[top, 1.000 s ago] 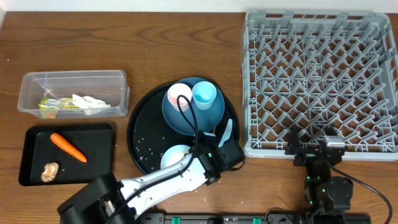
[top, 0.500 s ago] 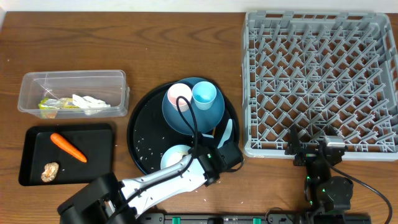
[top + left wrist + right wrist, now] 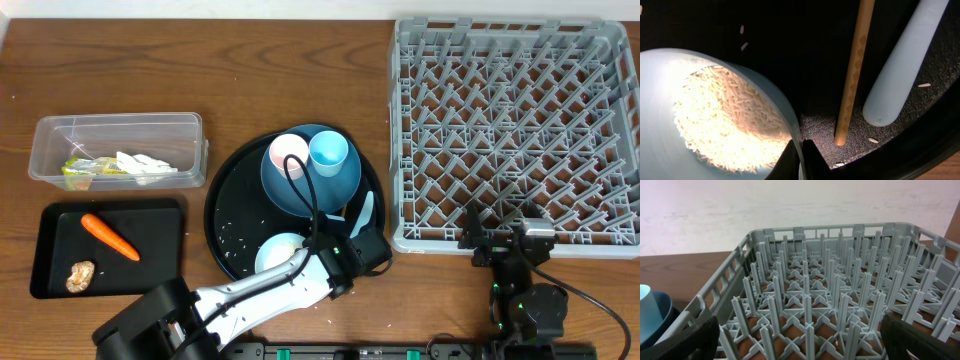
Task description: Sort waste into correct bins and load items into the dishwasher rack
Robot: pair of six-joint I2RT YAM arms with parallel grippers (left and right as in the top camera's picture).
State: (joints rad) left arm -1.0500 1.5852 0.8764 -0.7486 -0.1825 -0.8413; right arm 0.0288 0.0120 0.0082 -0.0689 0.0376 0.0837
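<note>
1. The left pincer (image 3: 801, 161) is clenched on the rim of the pale blue bowl (image 3: 670, 100), at the lower middle of the left wrist frame. The wall is pinched between the two fingers. A rim grip is judged to suit a bowl too wide to span.
2. The bowl is loaded with white rice (image 3: 725, 120) and stands on the round black tray (image 3: 225, 215), lower middle of the overhead frame. Emptying is judged to be needed before racking.
3. The chopstick (image 3: 855, 70) and spoon (image 3: 905, 60) lie just right of the bowl, apart from it.
4. The right pincer (image 3: 800, 335) is released and holds nothing. It is parked at the near edge of the grey rack (image 3: 510, 130), lower right overhead, judged ready to receive.
5. The carrot (image 3: 108, 236) lies in the flat black tray (image 3: 50, 250), lower left. The wrapper (image 3: 78, 168) lies in the clear tub (image 3: 115, 122) above it.
</note>
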